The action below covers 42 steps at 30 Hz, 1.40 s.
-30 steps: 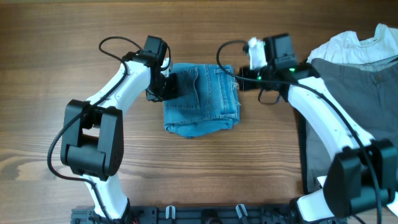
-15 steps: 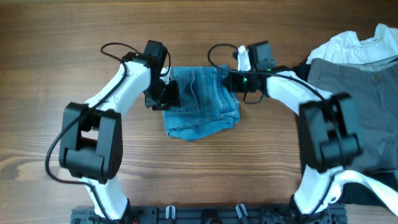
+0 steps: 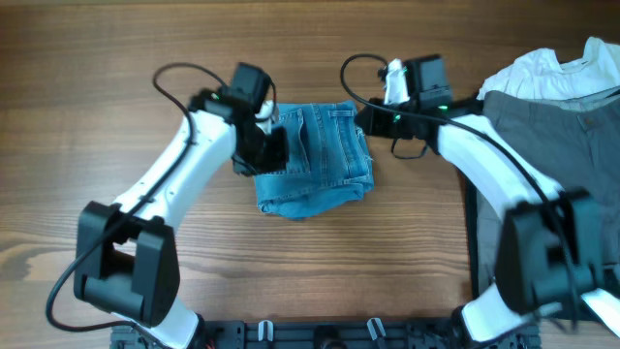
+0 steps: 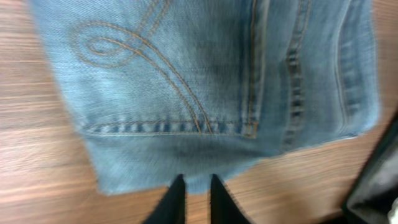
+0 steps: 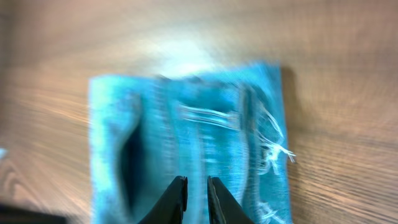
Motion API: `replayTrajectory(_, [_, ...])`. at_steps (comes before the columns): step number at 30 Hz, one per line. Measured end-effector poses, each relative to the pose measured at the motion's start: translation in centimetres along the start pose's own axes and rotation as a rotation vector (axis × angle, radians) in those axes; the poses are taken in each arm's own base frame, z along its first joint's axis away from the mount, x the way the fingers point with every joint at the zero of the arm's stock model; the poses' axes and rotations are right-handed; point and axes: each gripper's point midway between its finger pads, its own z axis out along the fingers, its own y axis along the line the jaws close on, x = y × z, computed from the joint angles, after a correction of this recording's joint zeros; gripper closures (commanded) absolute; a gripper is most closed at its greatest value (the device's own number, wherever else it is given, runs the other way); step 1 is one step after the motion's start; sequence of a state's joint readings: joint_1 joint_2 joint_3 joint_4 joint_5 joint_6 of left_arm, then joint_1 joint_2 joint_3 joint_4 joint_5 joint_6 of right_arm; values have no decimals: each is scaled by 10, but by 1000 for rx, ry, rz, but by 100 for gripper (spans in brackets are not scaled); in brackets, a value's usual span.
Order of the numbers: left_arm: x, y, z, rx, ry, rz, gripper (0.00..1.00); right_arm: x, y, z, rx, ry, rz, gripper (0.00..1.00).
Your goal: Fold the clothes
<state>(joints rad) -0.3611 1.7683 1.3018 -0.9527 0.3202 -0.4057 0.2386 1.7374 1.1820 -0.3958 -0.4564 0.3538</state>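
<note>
Wooden tabletop (image 3: 77, 58), folded jeans (image 3: 320, 160) at centre between both arms. Left tool (image 4: 196, 180) and right tool (image 5: 196, 182) all but closed, empty. Fold seemingly unfinished; next likely calls for more work on the jeans.

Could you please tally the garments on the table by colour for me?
Light-blue: 1, the folded light-blue denim jeans
Grey: 1, the grey trousers
White: 1, the crumpled white top
Total: 3
A dark strip along the grey trousers' left edge may be another garment; too little shows to count it.
</note>
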Motion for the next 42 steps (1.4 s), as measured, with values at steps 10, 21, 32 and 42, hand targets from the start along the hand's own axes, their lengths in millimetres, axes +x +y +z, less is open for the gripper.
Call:
replayTrajectory(10, [17, 60, 56, -93, 12, -295, 96, -6, 28, -47, -22, -62, -55, 76])
replayTrajectory(21, [-106, 95, -11, -24, -306, -254, 66, 33, 70, 7, -77, 52, -216, 71])
replayTrajectory(32, [-76, 48, -98, 39, -132, -201, 83, 69, -1, 88, 174, 167, -144, 86])
replayTrajectory(42, [-51, 57, -18, 14, -72, -222, 96, 72, -6, 81, 62, 229, -45, 84])
